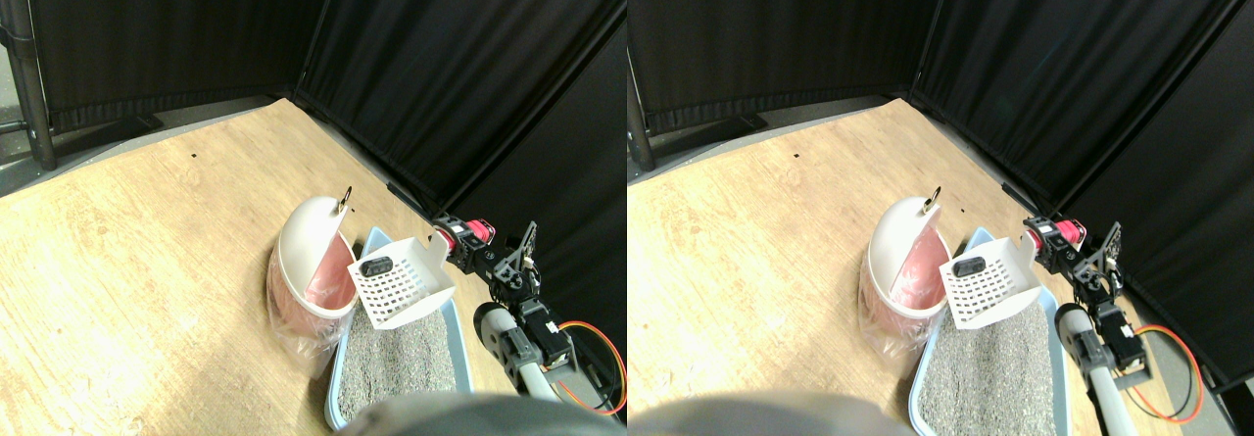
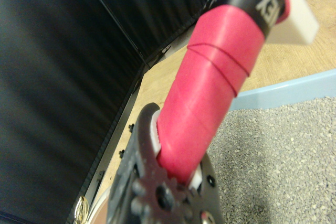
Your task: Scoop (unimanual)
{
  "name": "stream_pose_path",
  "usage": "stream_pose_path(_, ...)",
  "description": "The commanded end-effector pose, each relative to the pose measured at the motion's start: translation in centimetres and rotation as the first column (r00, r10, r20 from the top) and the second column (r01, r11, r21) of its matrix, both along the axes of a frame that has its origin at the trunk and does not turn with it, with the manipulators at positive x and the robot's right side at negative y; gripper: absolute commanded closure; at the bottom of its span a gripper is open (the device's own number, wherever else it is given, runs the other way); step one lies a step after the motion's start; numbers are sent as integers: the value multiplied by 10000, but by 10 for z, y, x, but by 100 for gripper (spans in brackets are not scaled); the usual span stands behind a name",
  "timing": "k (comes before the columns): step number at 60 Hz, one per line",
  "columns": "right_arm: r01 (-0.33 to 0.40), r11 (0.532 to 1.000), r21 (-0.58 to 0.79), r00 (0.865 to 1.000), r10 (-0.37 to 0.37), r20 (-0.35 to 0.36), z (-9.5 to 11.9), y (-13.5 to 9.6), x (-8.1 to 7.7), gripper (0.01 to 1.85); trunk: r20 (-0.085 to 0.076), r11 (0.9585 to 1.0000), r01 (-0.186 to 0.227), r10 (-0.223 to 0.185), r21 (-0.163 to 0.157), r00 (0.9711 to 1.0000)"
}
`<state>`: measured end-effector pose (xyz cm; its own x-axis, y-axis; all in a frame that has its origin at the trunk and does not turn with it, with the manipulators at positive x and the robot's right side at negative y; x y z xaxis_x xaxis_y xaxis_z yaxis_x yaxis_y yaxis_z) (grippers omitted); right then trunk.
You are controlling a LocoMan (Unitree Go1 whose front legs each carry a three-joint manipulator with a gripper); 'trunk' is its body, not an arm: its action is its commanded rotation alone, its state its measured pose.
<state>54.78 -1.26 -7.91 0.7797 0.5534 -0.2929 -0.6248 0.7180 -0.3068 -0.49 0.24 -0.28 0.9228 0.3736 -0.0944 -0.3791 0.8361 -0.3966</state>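
Note:
A white slotted scoop hangs tilted over the far end of the light blue litter tray, right beside the white bin. A small dark lump lies in the scoop at the edge nearest the bin. My right gripper is shut on the scoop's red wrapped handle. In the wrist view the red handle runs out of the dark jaw frame of the gripper, above the grey litter. Grey litter fills the tray.
The white domed bin, lined with a pink bag, stands on the wooden table to the left of the tray. Black curtains close off the back and right. An orange cable loops by my arm.

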Motion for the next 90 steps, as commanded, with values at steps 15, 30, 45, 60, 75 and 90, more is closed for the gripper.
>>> stream_pose_path(15,1006,9931,-600,9925,-960,755,16,8,-1,180,-58,9989,-244,242,-410,9997)
stream_pose_path(30,745,9941,-782,9779,-574,2012,16,10,-1,180,-46,9988,-243,241,-426,9997)
stream_pose_path(45,495,9930,-1075,9721,-232,2336,14,13,-4,161,-55,9987,-245,242,-450,9997)
stream_pose_path(60,419,9915,-1228,9615,-66,2747,16,9,-1,170,-5,9989,-204,204,-428,9998)
stream_pose_path(75,603,9888,-1368,9440,-120,3298,22,10,3,174,-7,9988,-185,185,-445,9998)
stream_pose_path(90,482,9870,-1535,9249,140,3799,27,12,8,176,54,9985,-250,253,-496,9997)
